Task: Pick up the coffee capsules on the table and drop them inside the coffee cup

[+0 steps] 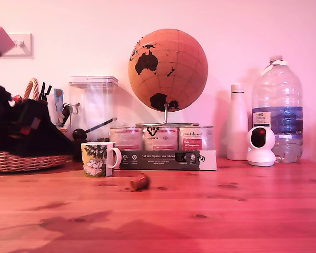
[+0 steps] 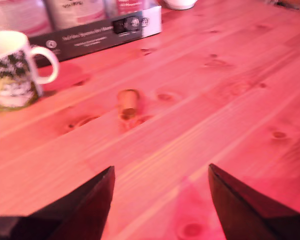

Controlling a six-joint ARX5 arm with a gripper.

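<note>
A brown coffee capsule (image 1: 140,182) (image 2: 128,102) lies on its side on the wooden table, a little to the exterior view's right of the coffee cup and nearer the front. The coffee cup (image 1: 97,158) (image 2: 12,70) stands upright, white-handled with a green-and-yellow print. In the wrist view my gripper (image 2: 160,172) is open, its two dark fingers (image 2: 90,200) spread wide above bare wood with nothing between them. It is short of the capsule and apart from it. In the exterior view the arm's dark bulk (image 1: 21,129) shows at the left edge.
Behind the cup lies a long black box (image 1: 166,159) with three tins (image 1: 160,138) and a globe (image 1: 167,68) behind it. A wicker basket (image 1: 21,161) sits at the exterior view's left. On the right stand a white bottle (image 1: 237,129), a small white camera (image 1: 261,146) and a large water bottle (image 1: 278,110).
</note>
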